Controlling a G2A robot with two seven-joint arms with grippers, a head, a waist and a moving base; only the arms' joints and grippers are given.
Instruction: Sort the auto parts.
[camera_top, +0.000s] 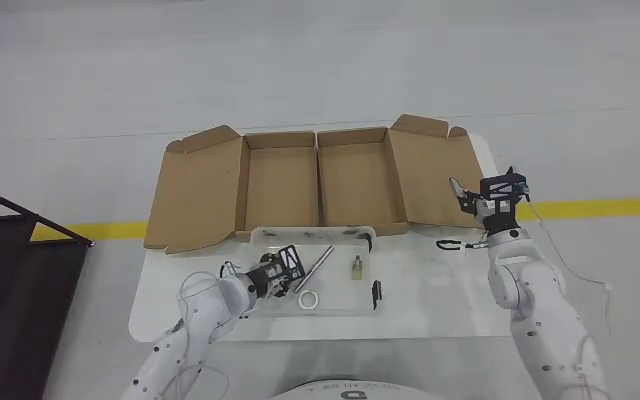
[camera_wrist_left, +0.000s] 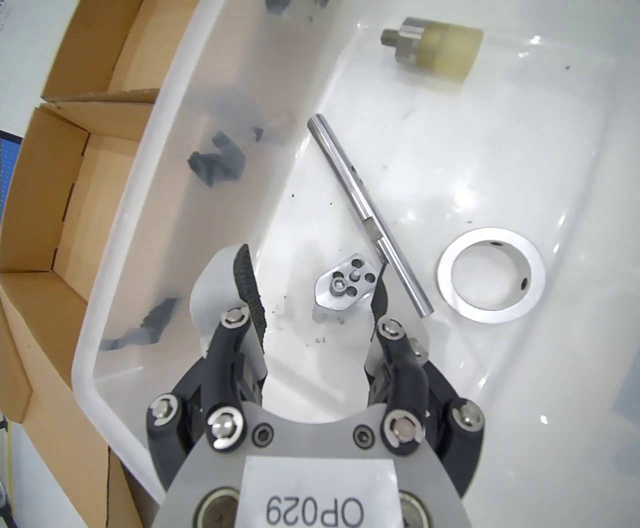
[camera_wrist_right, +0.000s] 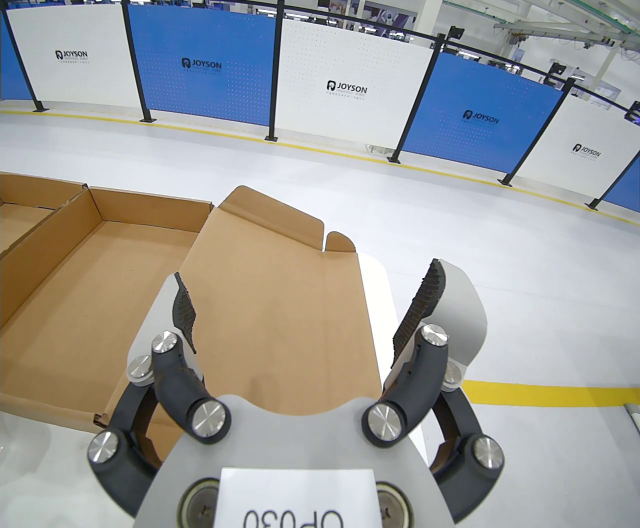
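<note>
Now the left claw (camera_wrist_left: 314, 265) straddles the bracket (camera_wrist_left: 345, 287) in the tray (camera_wrist_left: 150, 150), spread, likely to pinch it; the right claw (camera_wrist_right: 306, 272) hangs spread.

Pale grey floor (camera_top: 300, 60) all round; yellow stripe (camera_top: 590, 208) at 3 and 9 o'clock; blue-and-white panel fence (camera_wrist_right: 350, 95) on black posts (camera_wrist_right: 273, 75) beyond

Top view down on table (camera_top: 425, 300), left wrist close over tray (camera_wrist_left: 150, 225), right wrist across cardboard box (camera_wrist_right: 100, 280)
</note>
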